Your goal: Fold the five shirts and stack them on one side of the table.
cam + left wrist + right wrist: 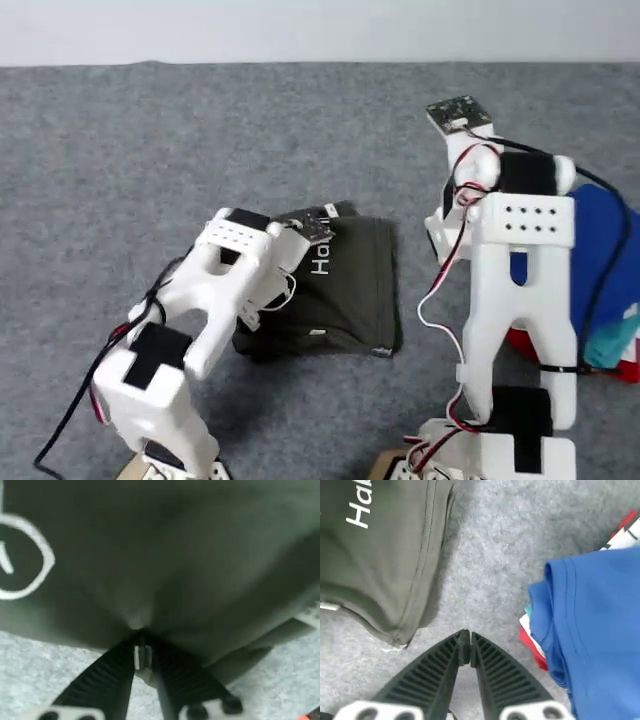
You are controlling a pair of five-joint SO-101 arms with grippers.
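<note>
A dark olive shirt (350,290) with white lettering lies folded at the middle of the grey mat. My left gripper (142,635) is shut on nothing, its tips against the dark olive shirt's (175,555) cloth at its left side; the fabric puckers at the tips. In the high view the left gripper (300,250) sits over the shirt's left edge. My right gripper (466,645) is shut and holds nothing, above bare mat between the olive shirt (375,555) and a blue shirt (600,625). The blue shirt (600,240) tops a stack at the right edge.
Under the blue shirt lie a red shirt (525,345) and a teal one (610,345), partly hidden by the right arm. The grey mat (200,130) covers the table, and a pale wall runs along its far edge.
</note>
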